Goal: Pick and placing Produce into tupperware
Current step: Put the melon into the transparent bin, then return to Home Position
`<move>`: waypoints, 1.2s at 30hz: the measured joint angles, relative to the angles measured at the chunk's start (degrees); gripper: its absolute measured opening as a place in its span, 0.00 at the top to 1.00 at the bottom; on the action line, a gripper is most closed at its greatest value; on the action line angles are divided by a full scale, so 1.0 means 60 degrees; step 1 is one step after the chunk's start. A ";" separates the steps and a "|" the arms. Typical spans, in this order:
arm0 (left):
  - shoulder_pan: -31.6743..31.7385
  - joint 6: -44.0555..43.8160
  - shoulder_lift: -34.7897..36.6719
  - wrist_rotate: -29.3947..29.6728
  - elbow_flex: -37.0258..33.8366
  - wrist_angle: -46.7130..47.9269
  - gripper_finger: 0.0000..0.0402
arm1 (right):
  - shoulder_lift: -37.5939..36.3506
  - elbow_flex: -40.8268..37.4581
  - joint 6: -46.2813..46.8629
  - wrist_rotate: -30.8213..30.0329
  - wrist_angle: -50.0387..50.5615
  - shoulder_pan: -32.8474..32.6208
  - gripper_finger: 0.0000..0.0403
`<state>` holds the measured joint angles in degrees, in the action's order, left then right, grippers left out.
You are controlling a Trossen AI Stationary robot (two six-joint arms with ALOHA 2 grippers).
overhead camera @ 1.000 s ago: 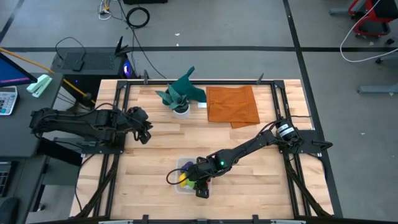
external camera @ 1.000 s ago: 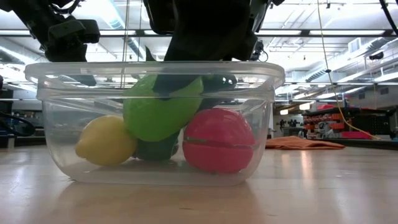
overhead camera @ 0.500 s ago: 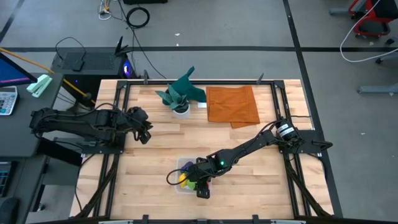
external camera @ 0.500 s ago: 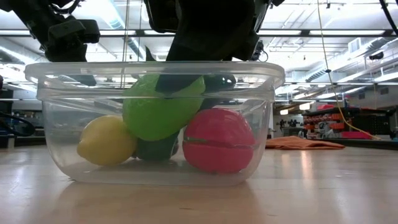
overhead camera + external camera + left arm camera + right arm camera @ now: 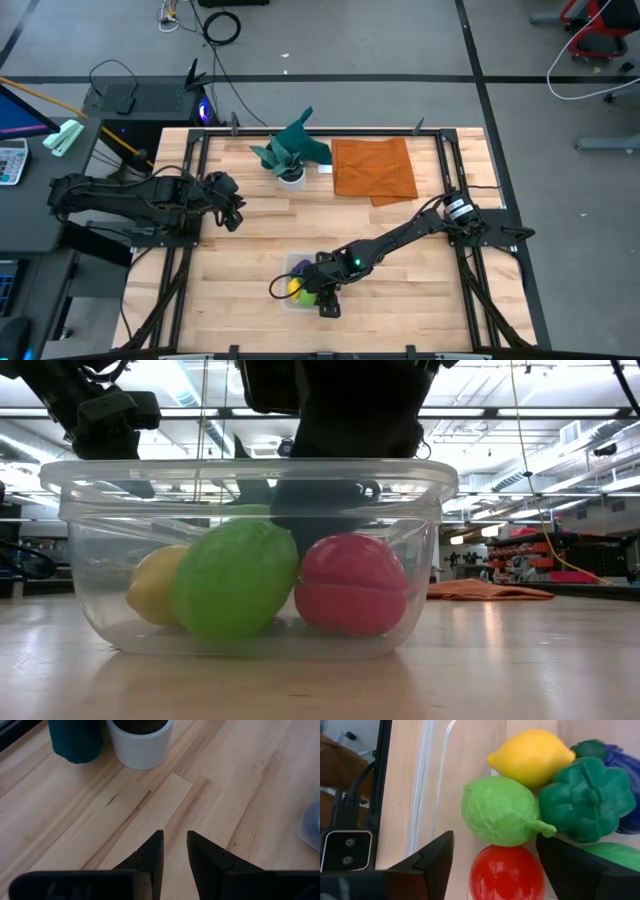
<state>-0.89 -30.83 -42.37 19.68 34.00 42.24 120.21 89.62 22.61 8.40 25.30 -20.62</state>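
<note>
The room had a grey floor [image 5: 400, 40] with cables, and the low view alone showed ceiling lights behind. The wooden table [image 5: 400, 300] carried an orange-brown cloth [image 5: 373, 168] and a teal plant in a white pot [image 5: 290, 152]. The clear tupperware [image 5: 250, 480] stood near the front edge. The right end effector [image 5: 492, 857] hung over it, released, with the fingers apart. Only the right wrist view showed all produce inside: light green cabbage [image 5: 501, 811], red tomato [image 5: 506, 872], yellow lemon [image 5: 532, 756], dark green piece [image 5: 585, 800], purple eggplant [image 5: 625, 765], another green piece. The left end effector [image 5: 174, 851] waited near the pot, almost clenched, grasping nothing.
</note>
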 joint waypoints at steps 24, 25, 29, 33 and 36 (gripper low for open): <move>0.0000 0.0109 0.0001 0.0004 0.0000 -0.0061 0.77 | -0.2628 0.0528 -0.0812 -0.2040 0.3362 0.1501 0.34; 0.0001 0.0106 0.0004 0.0007 0.0000 -0.0062 0.78 | -0.2763 0.0488 -0.0816 -0.2060 0.3479 0.1652 0.35; 0.0002 0.0034 0.0004 0.0004 -0.0002 -0.0059 0.77 | -0.3457 -0.0041 -0.1095 -0.2138 0.3636 0.2273 0.40; 0.0003 -0.0003 0.0003 0.0004 0.0000 -0.0059 0.76 | -0.4588 -0.1367 -0.1180 -0.2140 0.3395 0.2867 0.44; 0.0002 -0.0007 0.0004 0.0004 0.0000 -0.0071 0.76 | -0.5694 -0.2575 -0.0887 -0.2116 0.2860 0.3104 0.47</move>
<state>-0.87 -30.87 -42.35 19.70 34.00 41.82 86.05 74.17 17.29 -4.29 42.46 -2.00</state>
